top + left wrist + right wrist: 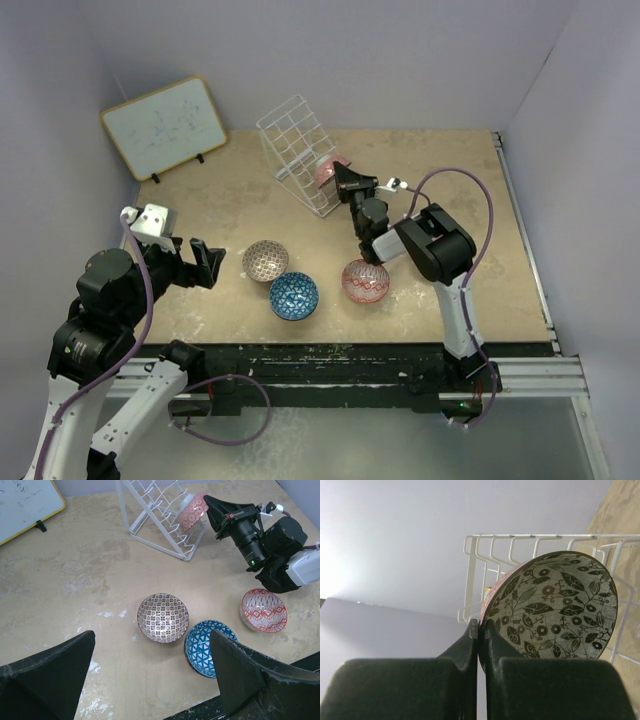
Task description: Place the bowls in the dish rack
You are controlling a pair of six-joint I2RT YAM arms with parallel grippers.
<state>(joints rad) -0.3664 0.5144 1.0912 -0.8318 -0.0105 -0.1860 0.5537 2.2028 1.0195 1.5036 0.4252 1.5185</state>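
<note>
My right gripper (481, 625) is shut on the rim of a bowl (560, 610) with a black floral inside and a pink patterned outside. It holds the bowl (328, 172) on edge against the lower wires of the white dish rack (297, 140), seen also as dish rack (520, 537). Three bowls rest upright on the table: a brown-patterned bowl (265, 260), a blue bowl (294, 296) and a red bowl (365, 280). My left gripper (205, 265) hangs open just left of the brown-patterned bowl (163, 617), holding nothing.
A wood-framed whiteboard (165, 127) leans at the back left. Grey walls close in the table on three sides. The right arm's body (435, 245) stands just right of the red bowl (263, 610). The blue bowl (202, 642) sits close to the table's near edge.
</note>
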